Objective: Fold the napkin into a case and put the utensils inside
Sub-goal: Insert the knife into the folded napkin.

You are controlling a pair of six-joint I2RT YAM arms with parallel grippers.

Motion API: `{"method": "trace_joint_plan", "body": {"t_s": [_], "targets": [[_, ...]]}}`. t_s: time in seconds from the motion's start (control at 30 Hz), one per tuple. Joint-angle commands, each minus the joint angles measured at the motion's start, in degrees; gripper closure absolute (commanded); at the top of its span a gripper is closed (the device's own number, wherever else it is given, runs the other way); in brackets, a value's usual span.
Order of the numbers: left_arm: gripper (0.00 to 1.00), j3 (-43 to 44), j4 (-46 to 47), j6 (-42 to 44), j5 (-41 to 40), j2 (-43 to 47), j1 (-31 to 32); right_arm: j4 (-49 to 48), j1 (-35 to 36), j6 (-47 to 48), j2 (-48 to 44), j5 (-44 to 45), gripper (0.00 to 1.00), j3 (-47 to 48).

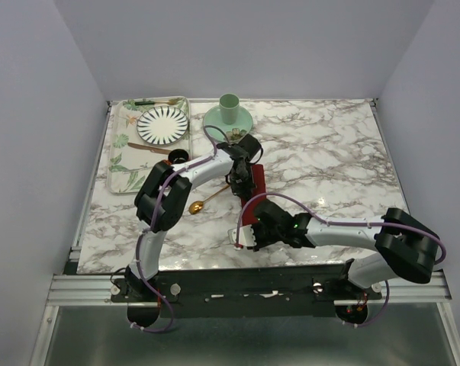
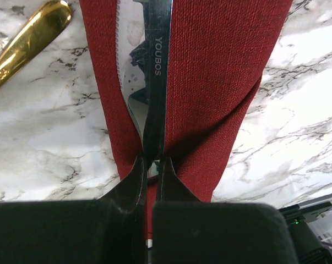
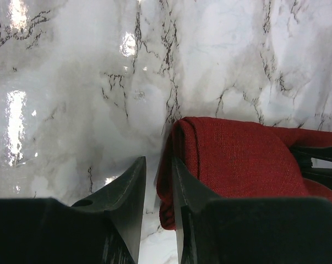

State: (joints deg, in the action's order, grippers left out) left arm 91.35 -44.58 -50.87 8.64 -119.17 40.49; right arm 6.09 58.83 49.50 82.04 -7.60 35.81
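Both arms same build: left arm [image 1: 191, 169] & right arm [image 1: 342, 232] = white tube links w/ chunky black joint housings. Thin purple cable [image 1: 269, 197] runs along each, looping loose in spots. Small green LED [image 1: 296, 226] lit near right wrist. Bases on black plate over alu rail [image 1: 245, 280] at bench edge. Left claw [image 2: 151, 165] & right claw [image 3: 157, 170]: matte black, 2 tapered fingers each, blocky black body behind, slightly scuffed.
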Motion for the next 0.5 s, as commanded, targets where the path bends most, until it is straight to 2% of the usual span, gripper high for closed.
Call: {"method": "trace_joint_plan", "body": {"t_s": [0.0, 0.07, 0.1, 0.27, 0.37, 0.47], "targets": [[1.0, -2.23, 0.28, -1.42, 1.29, 3.42, 0.64, -1.25, 0.32, -0.8, 1.1, 2.23, 0.66, 0.05], [0.96, -2.23, 0.45, -1.34, 1.46, 3.51, 0.73, -1.25, 0.32, -0.8, 1.1, 2.32, 0.67, -0.13], [0.9, -2.14, 0.46, -1.16, 1.38, 3.51, 0.82, -1.25, 0.24, -0.8, 1.02, 2.23, 0.67, -0.13], [0.74, -1.18, 0.81, 0.07, 0.15, 4.12, 0.91, -1.25, 0.32, -0.72, 0.49, 2.32, 0.66, -0.3], [0.71, 0.66, 1.07, 2.44, -3.97, 4.21, 0.64, -1.08, 0.32, -0.63, -0.12, 2.06, 0.66, -0.39], [0.62, 4.79, 0.63, 5.42, -7.76, 3.51, -0.23, -0.55, 0.32, -0.63, -0.83, 1.45, 0.66, -0.48]]}}
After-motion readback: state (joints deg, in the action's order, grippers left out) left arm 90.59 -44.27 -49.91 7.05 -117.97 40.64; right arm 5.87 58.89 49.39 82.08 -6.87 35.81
